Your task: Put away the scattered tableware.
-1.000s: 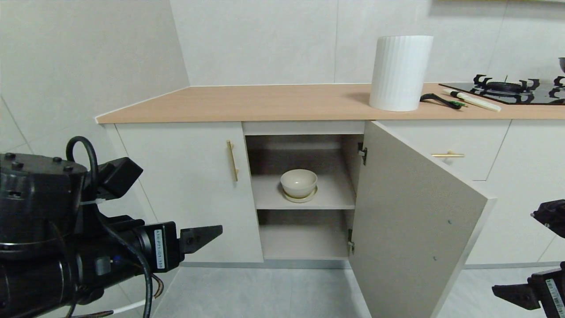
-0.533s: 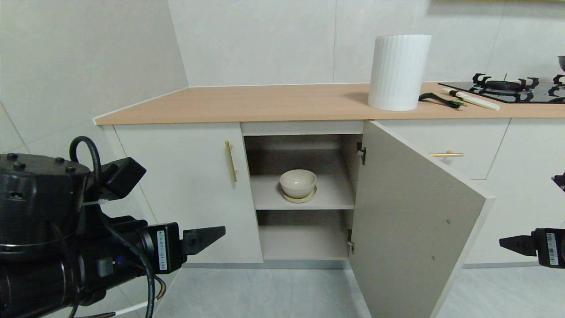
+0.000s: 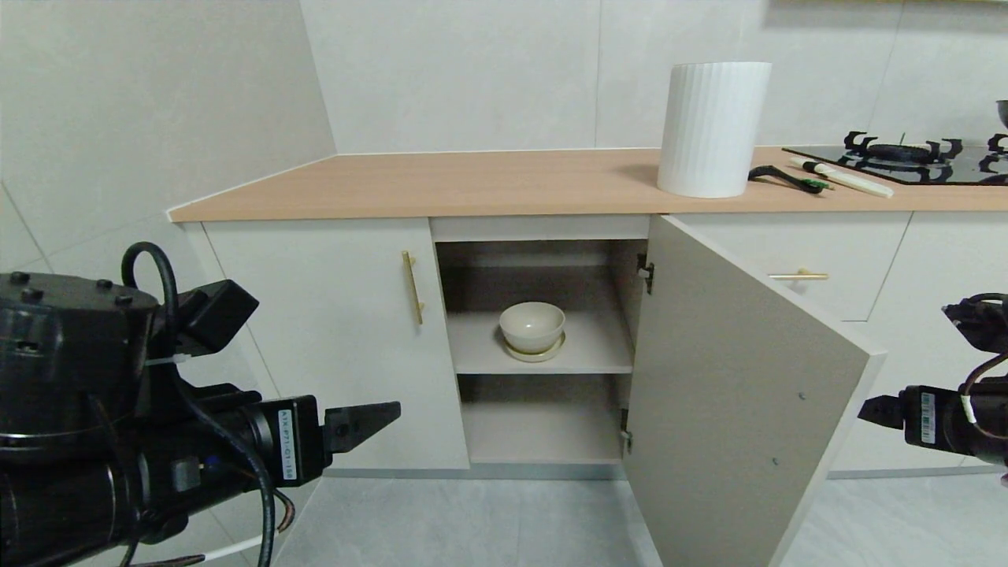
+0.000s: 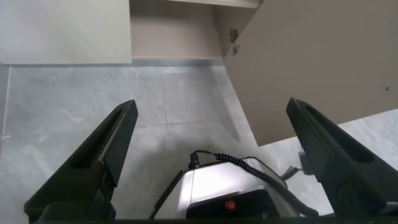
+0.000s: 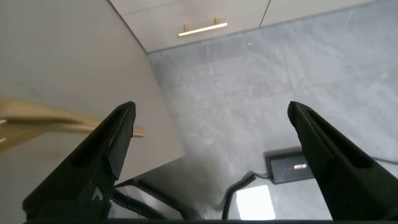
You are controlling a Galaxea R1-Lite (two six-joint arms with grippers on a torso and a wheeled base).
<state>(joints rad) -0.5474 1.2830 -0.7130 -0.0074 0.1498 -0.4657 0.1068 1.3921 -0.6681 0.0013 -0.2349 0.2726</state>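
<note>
A cream bowl [image 3: 533, 324] rests on a small plate [image 3: 513, 352] on the middle shelf [image 3: 592, 346] of the open cabinet. On the counter lie a black-handled utensil [image 3: 786, 179] and a pale stick-like utensil [image 3: 849, 179]. My left gripper [image 3: 390, 413] hangs low, left of the cabinet opening, over the floor; its fingers stand wide apart and empty in the left wrist view [image 4: 211, 109]. My right gripper [image 3: 872, 411] sits at the right edge, just beyond the open door [image 3: 732, 378]. In its wrist view [image 5: 211, 111] the fingers are spread and hold nothing.
The door swings far out toward me, between the right arm and the shelves; its gold handle [image 5: 50, 118] is close to the right gripper. A tall white ribbed canister [image 3: 713, 130] and a gas hob [image 3: 906, 153] are on the counter. A drawer handle [image 3: 798, 276] is behind the door.
The right gripper has moved in toward the open door. The left arm, bowl and door have stayed put.
</note>
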